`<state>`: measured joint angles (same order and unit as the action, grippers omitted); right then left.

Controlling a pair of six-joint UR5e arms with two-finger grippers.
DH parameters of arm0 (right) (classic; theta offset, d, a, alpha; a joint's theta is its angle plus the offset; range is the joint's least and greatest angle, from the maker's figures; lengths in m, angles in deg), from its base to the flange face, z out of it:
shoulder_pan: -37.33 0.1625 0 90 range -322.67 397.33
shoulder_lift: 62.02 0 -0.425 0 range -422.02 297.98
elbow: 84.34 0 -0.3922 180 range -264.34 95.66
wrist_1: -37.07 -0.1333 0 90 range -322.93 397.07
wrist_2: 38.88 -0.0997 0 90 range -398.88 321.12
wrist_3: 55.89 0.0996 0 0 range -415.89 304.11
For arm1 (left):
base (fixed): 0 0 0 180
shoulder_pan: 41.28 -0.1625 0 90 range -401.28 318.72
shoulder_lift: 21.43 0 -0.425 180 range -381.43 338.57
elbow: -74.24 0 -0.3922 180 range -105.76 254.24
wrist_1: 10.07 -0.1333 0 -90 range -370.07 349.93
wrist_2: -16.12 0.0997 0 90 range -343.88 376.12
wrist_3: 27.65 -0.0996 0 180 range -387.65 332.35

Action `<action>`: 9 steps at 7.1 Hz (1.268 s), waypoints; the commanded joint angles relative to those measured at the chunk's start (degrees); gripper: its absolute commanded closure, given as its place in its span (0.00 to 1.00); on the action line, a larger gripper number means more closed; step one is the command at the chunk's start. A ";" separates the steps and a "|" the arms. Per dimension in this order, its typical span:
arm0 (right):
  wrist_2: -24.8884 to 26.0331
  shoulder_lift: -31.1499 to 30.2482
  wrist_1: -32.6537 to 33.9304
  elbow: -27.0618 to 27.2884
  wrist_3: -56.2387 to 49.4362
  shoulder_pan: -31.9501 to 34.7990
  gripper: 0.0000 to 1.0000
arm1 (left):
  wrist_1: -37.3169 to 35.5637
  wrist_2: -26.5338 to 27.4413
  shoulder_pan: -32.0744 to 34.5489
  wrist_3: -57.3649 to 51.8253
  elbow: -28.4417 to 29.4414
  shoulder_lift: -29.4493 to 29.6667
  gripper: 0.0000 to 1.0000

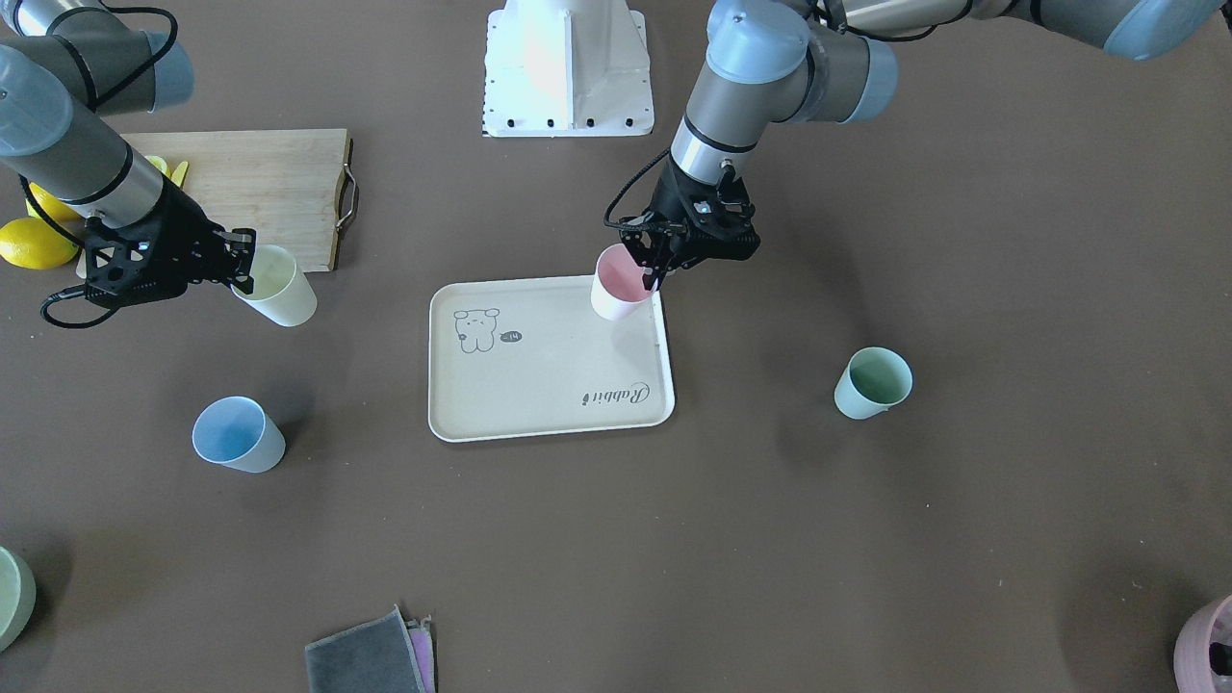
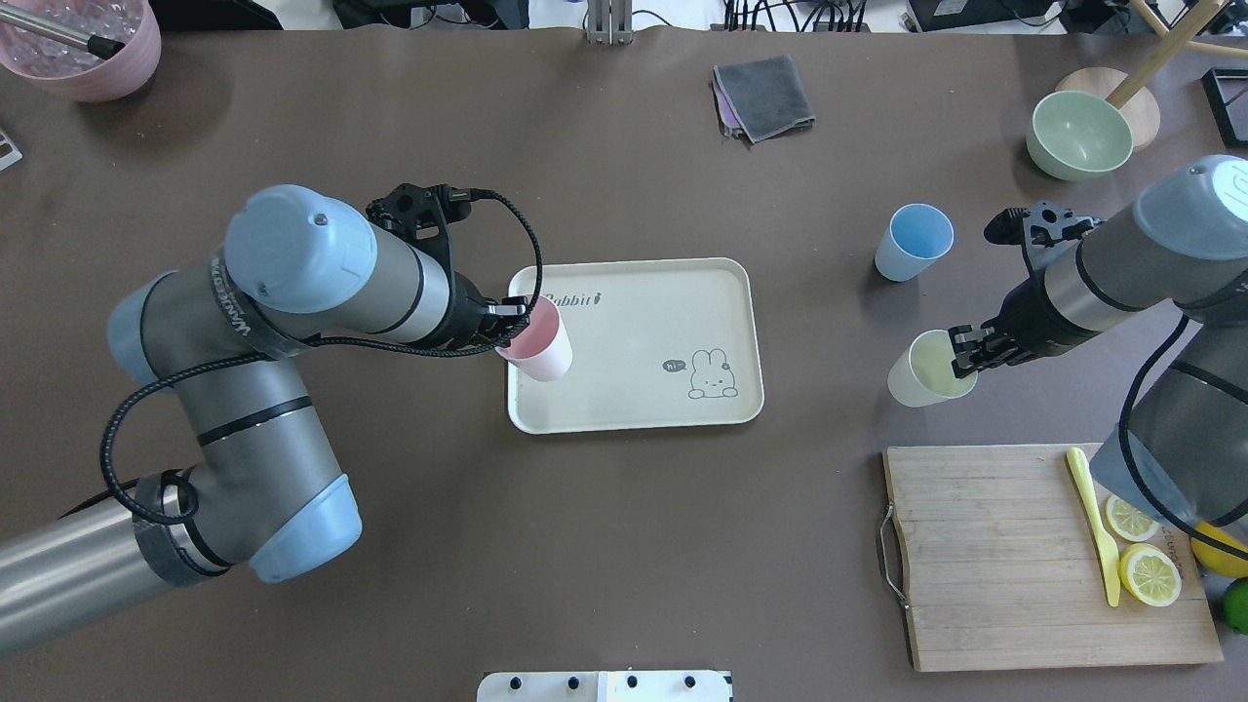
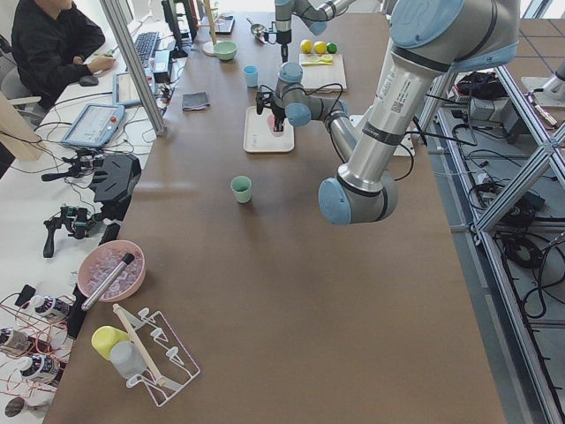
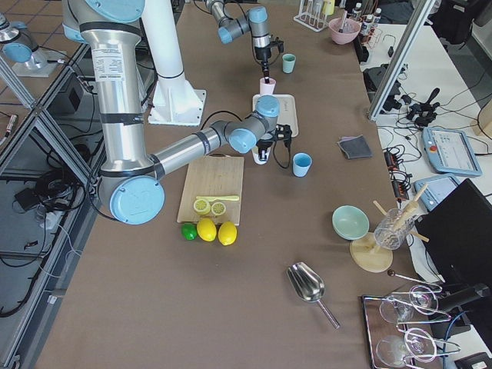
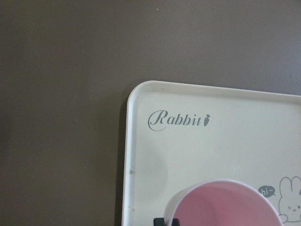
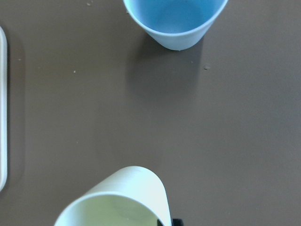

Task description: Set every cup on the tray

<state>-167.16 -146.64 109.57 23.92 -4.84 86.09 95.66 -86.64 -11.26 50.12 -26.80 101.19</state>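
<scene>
My left gripper point(image 1: 653, 272) is shut on the rim of the pale pink cup point(image 1: 618, 287) and holds it over a corner of the cream "Rabbit" tray point(image 1: 549, 375). I cannot tell whether the cup touches the tray. The wrist view shows the pink cup point(image 5: 225, 207) above the tray point(image 5: 211, 150). My right gripper point(image 2: 965, 349) is shut on the rim of the pale yellow cup point(image 2: 921, 375), which is tilted, beside the cutting board. The light blue cup point(image 2: 912, 242) stands near it. The mint green cup point(image 1: 871, 383) stands alone on the table on the left arm's side.
A wooden cutting board point(image 2: 1033, 556) holds lemon slices and a yellow knife, with whole lemons point(image 1: 34, 241) beside it. A folded grey cloth point(image 2: 765, 96), a pale green bowl point(image 2: 1080, 135) and a mauve bowl point(image 2: 83, 49) lie along the far edge.
</scene>
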 commanded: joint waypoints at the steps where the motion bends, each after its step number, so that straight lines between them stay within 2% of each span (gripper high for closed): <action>1: -2.93 1.65 0.36 1.16 0.19 1.50 1.00 | 0.00 1.78 -1.37 -0.16 0.84 0.08 1.00; 4: -3.20 5.41 2.19 0.81 1.24 1.33 1.00 | 0.09 5.03 -2.42 -0.52 3.04 0.51 0.98; 5: -3.20 9.35 6.04 0.64 3.59 1.07 1.00 | 0.09 5.20 -2.94 -0.69 3.13 0.60 0.58; 6: -2.94 12.18 7.99 0.55 4.40 -0.07 1.00 | 0.09 5.12 -2.95 -0.78 3.05 0.95 0.45; 7: -2.59 14.03 8.96 0.29 6.24 -1.82 1.00 | 0.09 5.12 -2.86 -0.78 2.52 1.04 0.18; 8: -2.24 15.18 8.97 -0.32 7.12 -2.97 1.00 | -0.08 4.51 -2.69 -0.95 0.61 0.96 0.03; 9: 0.46 16.41 8.97 -1.64 7.48 -4.80 1.00 | -0.69 2.15 -0.07 -2.78 -0.81 0.61 0.03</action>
<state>-168.92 -131.94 118.29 23.52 1.79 83.32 95.49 -82.52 -13.35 48.77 -25.84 102.06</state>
